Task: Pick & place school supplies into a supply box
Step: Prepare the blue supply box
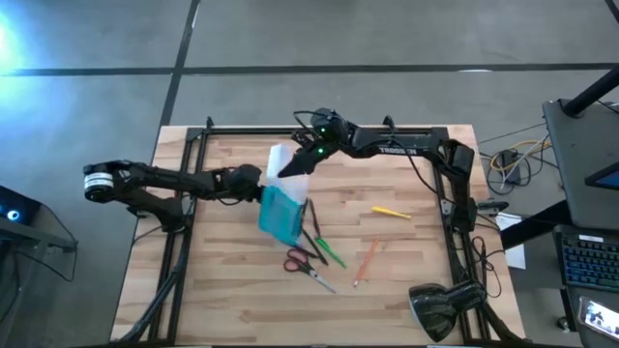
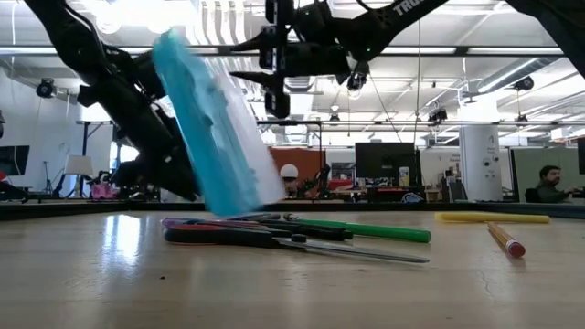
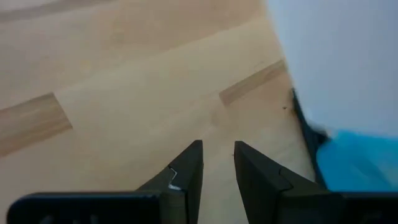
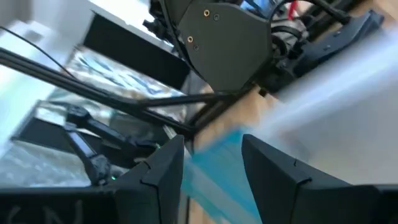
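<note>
We see the supply box lifted and tilted, whitish tray up, turquoise lid hanging; the right gripper is open beside the tray's upper edge. The left gripper sits just beside the box, fingers slightly parted on nothing. Scissors, green marker, orange pencil and yellow stick lie below the grippers.

Translucent plastic supply box, wooden table
</note>
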